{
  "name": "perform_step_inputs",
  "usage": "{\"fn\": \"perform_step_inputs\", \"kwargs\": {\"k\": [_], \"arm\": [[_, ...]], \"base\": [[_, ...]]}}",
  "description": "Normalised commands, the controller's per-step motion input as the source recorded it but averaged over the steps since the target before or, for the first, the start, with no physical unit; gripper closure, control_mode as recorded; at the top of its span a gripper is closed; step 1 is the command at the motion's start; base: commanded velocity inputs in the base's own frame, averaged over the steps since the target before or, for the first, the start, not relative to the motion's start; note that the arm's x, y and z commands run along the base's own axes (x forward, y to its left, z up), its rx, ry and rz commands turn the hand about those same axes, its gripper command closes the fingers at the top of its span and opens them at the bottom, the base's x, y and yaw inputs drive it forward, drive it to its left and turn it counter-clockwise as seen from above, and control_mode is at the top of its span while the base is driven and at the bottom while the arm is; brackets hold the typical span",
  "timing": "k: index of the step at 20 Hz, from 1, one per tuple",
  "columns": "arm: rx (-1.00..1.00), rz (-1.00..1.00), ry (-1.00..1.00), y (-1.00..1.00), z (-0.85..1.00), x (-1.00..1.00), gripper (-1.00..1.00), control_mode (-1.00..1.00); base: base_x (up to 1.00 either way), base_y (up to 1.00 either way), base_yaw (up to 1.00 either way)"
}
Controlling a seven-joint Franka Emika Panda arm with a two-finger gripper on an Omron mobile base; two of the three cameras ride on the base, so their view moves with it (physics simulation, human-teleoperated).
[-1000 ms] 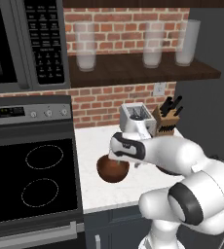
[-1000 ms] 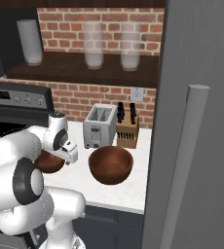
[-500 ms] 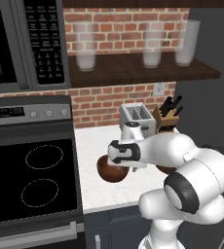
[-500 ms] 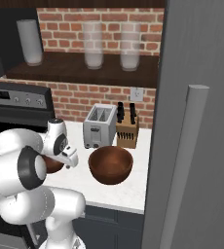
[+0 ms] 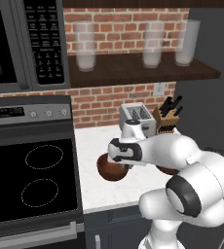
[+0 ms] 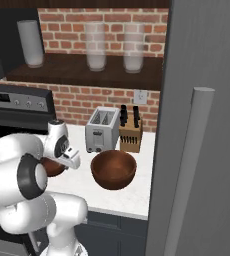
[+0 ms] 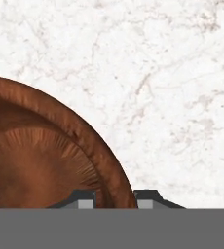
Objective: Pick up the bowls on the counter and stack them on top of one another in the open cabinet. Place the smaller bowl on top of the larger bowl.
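In the left base view, the white arm reached low over the white marbled stone bench (image 5: 97, 146), its hand (image 5: 118, 164) down at the smaller glossy reddish-brown wooden bowl (image 5: 110, 169), which sat on the bench near the black glass stovetop (image 5: 31, 180). A silver toaster (image 5: 137, 118) and a wooden knife block (image 5: 166, 116) stood at the brick wall behind. Above, the doorless dark brown wooden shelf (image 5: 133, 70) carried three frosted glasses.

In the right base view, the larger, deeper reddish-brown wooden bowl (image 6: 114, 169) sat on the bench in front of the toaster, well apart from the smaller bowl (image 6: 52, 167), which lay partly hidden behind the arm.

In the hand view, the two dark fingertips (image 7: 86, 198) straddled the smaller bowl's rim, one inside and one outside, close on it; whether they pressed it I cannot tell.
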Motion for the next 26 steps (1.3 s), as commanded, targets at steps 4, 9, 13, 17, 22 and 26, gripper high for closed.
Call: {"fn": "perform_step_inputs", "kwargs": {"k": [4,9,13,17,22,26], "arm": [[0.01,-0.02,-0.22,-0.09,0.42,-0.12,1.0,-1.0],[0.04,-0.07,-0.34,-0.4,0.73,-0.37,1.0,-1.0],[0.08,-0.12,-0.28,-0.57,0.81,-0.47,1.0,-1.0],[0.05,-0.17,-0.17,-0.63,0.73,-0.48,1.0,-1.0],[0.05,-0.23,-0.01,-0.72,0.6,-0.43,1.0,-1.0],[0.11,-0.26,0.04,-0.84,0.57,-0.29,1.0,-1.0]], "base": [[0.0,0.0,0.0],[0.0,0.0,0.0],[0.0,0.0,0.0],[0.0,0.0,0.0],[0.0,0.0,0.0],[0.0,0.0,0.0]]}}
